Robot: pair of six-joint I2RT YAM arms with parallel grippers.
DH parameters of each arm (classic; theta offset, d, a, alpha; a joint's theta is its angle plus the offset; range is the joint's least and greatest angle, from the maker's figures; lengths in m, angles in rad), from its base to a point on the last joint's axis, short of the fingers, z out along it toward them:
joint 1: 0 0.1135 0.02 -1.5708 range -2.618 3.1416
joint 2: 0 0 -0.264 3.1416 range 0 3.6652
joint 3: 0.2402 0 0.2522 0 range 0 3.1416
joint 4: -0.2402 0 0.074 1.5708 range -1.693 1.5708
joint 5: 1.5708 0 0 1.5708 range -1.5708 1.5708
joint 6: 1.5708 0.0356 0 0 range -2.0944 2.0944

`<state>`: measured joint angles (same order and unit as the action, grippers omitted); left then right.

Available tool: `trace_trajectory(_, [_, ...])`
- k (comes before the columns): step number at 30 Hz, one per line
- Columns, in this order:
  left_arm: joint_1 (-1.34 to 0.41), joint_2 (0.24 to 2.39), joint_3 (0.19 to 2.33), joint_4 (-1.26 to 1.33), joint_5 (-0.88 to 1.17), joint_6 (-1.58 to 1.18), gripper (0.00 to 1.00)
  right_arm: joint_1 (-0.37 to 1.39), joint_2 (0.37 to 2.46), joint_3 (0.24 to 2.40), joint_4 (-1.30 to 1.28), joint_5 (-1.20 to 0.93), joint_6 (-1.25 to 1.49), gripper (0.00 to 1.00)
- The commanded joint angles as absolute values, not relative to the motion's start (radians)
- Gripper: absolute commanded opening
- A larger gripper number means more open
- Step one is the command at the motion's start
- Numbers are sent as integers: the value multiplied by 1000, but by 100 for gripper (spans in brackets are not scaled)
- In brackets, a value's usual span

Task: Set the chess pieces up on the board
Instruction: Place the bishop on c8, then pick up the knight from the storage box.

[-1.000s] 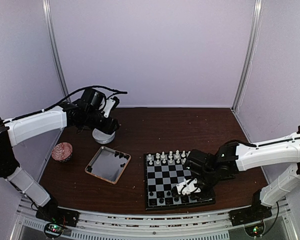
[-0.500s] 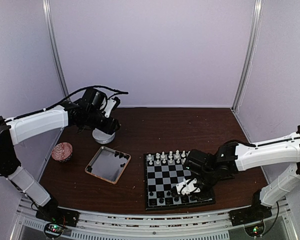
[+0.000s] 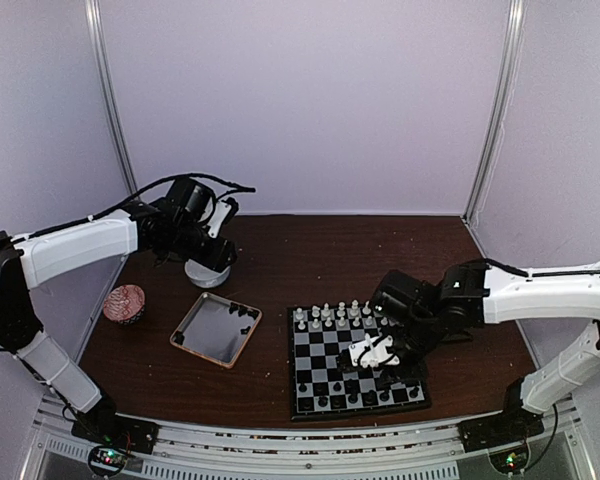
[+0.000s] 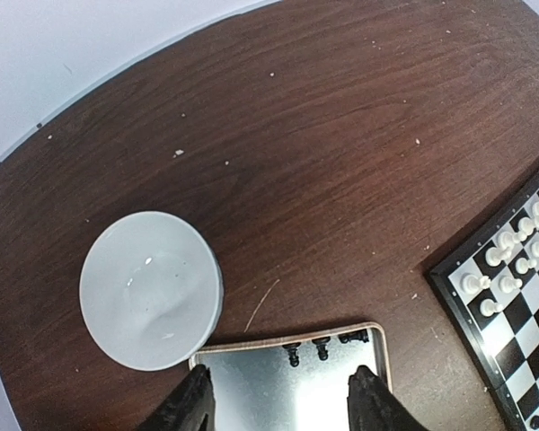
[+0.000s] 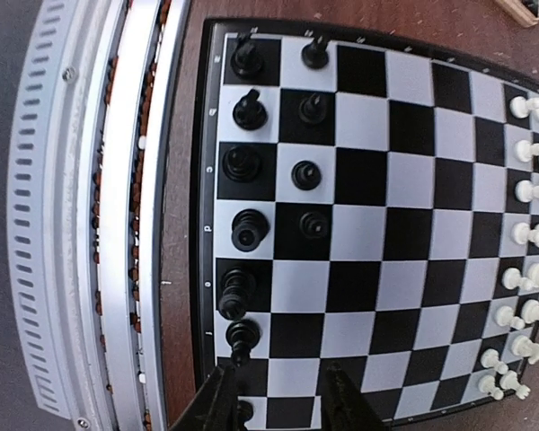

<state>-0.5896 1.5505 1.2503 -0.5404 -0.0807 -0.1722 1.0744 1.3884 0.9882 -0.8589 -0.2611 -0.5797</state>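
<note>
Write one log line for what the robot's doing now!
left gripper: open, empty | right gripper: open, over black-and-grey checked chessboard | glossy black chess pieces: some in wooden-rimmed square tray

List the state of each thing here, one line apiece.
board, lying flat, partly set up
white chess pieces, standing in two rows at the far edge
black chess pieces, standing at the near edge, pawn row unfinished
tray, a few black chess pieces inside
bowl, upright, empty
left claw, open above the tray, holding nothing
right claw, open above the board, holding nothing
</note>
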Motion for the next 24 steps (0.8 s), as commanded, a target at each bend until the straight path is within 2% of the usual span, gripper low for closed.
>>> trace_trajectory(1, [-582, 1547, 1304, -672, -114, -244, 52, 1016, 1310, 1085, -985, -345, -605, 34])
trace_trajectory(8, [-582, 1471, 1205, -814, -95, -325, 53, 805, 1245, 1200, -963, -293, -545, 35])
trace_trajectory(9, [-581, 1467, 1191, -814, -85, -324, 53, 763, 1240, 1204, -926, -265, -520, 41])
trace_trajectory(10, [-581, 1468, 1182, -811, -84, -320, 53, 715, 1238, 1208, -893, -241, -491, 56])
trace_trajectory(11, [-581, 1471, 1174, -801, -88, -313, 52, 666, 1239, 1206, -853, -235, -454, 81])
trace_trajectory(12, [-580, 1479, 1165, -784, -90, -303, 52, 605, 1242, 1196, -820, -260, -426, 98])
trace_trajectory(15, [-576, 1523, 1140, -719, -89, -279, 51, 473, 1301, 1189, -803, -400, -409, 99])
trace_trajectory(18, [-576, 1571, 1130, -654, -60, -275, 49, 431, 1349, 1204, -845, -494, -433, 98])
trace_trajectory(21, [-575, 1597, 1120, -610, -48, -284, 49, 431, 1322, 1143, -776, -540, -418, 85])
trace_trajectory(24, [-576, 1622, 1112, -578, -66, -285, 48, 431, 1290, 1062, -702, -540, -436, 76])
